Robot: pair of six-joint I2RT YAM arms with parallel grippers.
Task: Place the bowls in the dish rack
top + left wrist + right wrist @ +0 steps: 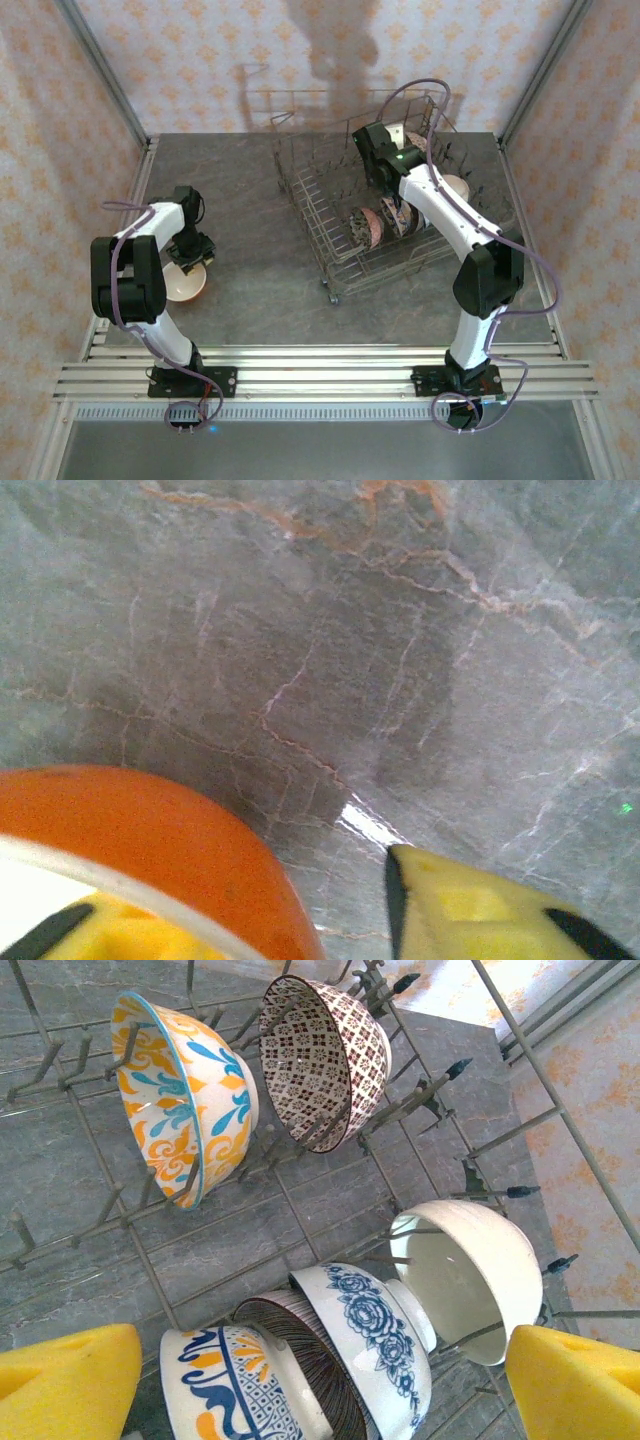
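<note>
An orange bowl (186, 284) with a cream inside stands on the table at the left. My left gripper (193, 257) is down at its far rim. In the left wrist view this orange bowl (150, 850) has its wall between the jaws of the left gripper (270, 920): one finger (60, 930) is inside and the other (480, 910) is outside with a gap, so the gripper is open. My right gripper (372, 160) hovers open and empty over the dish rack (308, 222). Below the right gripper (320, 1400), several bowls lean in the tines, among them a cream bowl (470, 1280) and a blue rose bowl (385, 1345).
Also in the rack are a yellow-and-blue floral bowl (185, 1100), a red-brown patterned bowl (320, 1060), a dark ribbed bowl (300, 1360) and a blue-and-orange bowl (230, 1395). Bare grey marble table (250, 230) lies between the orange bowl and the rack. Patterned walls close in three sides.
</note>
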